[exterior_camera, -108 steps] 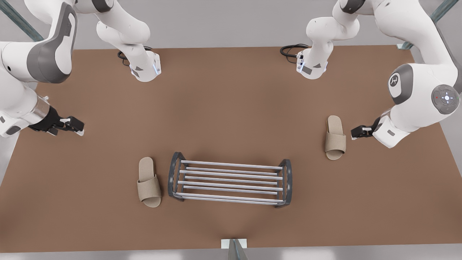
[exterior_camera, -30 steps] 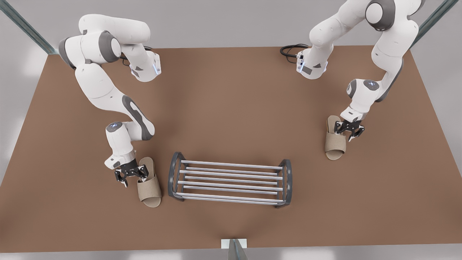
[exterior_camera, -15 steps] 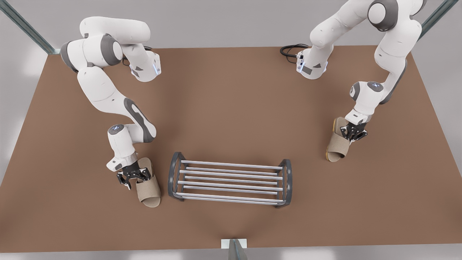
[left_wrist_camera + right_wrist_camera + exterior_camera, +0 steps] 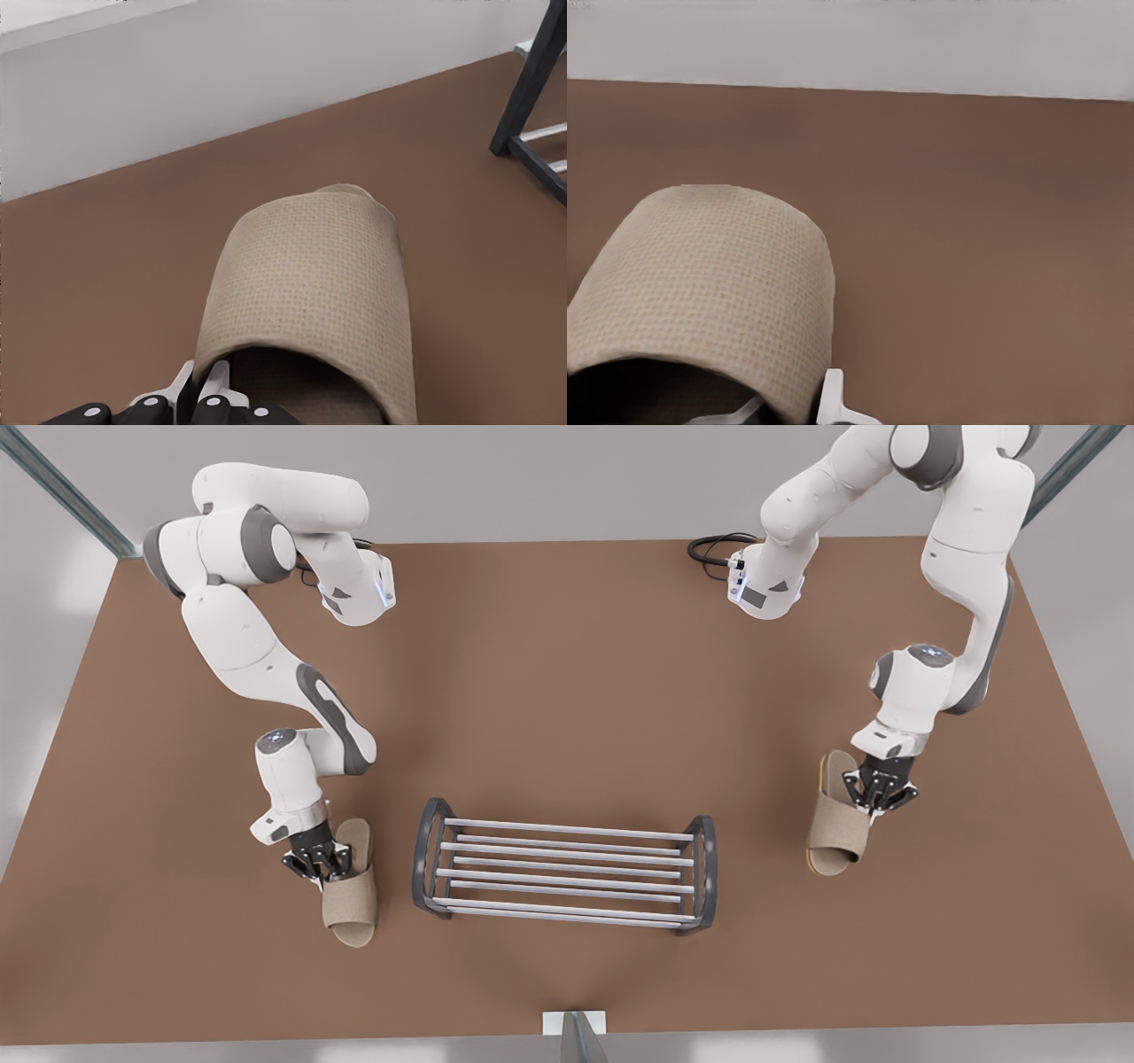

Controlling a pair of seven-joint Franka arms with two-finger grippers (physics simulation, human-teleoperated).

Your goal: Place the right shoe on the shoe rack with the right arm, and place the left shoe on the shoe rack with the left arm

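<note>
The shoe rack point(image 4: 563, 878) stands on the brown bench point(image 4: 567, 691), both tiers bare. Off its end frame on the front view's right, well apart from it, hangs the left shoe point(image 4: 348, 895) — a beige slipper, lifted with its toe pointing away from the arm bases. The left tool point(image 4: 319, 862) is clamped on the edge of its upper band; the left wrist view shows the fingers point(image 4: 211, 390) pinching that edge, with the rack's dark frame point(image 4: 528, 88) farther off. Just off the rack's other end, the right shoe point(image 4: 837, 828) is pinched the same way by the right tool point(image 4: 879, 791) — one finger point(image 4: 833, 398) outside the band.
</note>
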